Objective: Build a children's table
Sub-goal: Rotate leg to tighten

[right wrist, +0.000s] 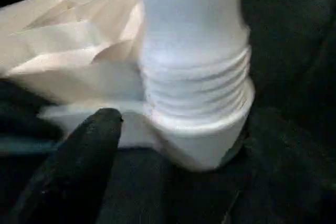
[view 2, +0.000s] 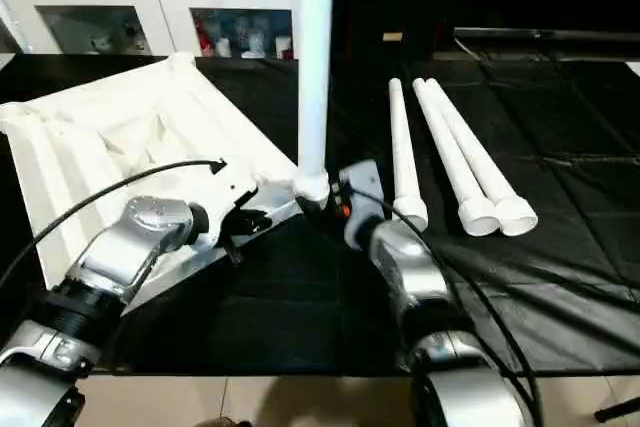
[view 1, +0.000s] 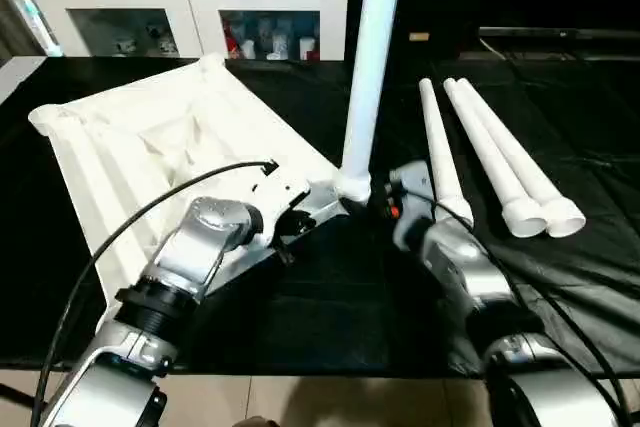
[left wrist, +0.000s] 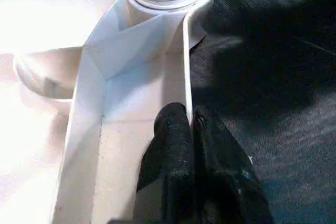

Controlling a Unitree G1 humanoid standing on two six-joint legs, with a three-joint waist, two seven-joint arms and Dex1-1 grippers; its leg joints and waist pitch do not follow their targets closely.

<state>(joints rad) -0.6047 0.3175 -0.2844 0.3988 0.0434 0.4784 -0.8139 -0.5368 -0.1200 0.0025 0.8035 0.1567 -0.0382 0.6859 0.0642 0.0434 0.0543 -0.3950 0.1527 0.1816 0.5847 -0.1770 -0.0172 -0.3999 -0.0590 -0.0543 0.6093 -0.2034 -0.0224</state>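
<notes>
Three loose legs lie side by side on black mat, right of inverted table top. Fourth leg stands upright in near corner socket. Left gripper pinched closed on top's rim. Right gripper beside socket, finger spread unclear.

Head stereo pair: high, facing forward-down over both forearms; wide. Left wrist: very close along fingers at tabletop rim. Right wrist: very close on leg thread. All share socket corner.
</notes>
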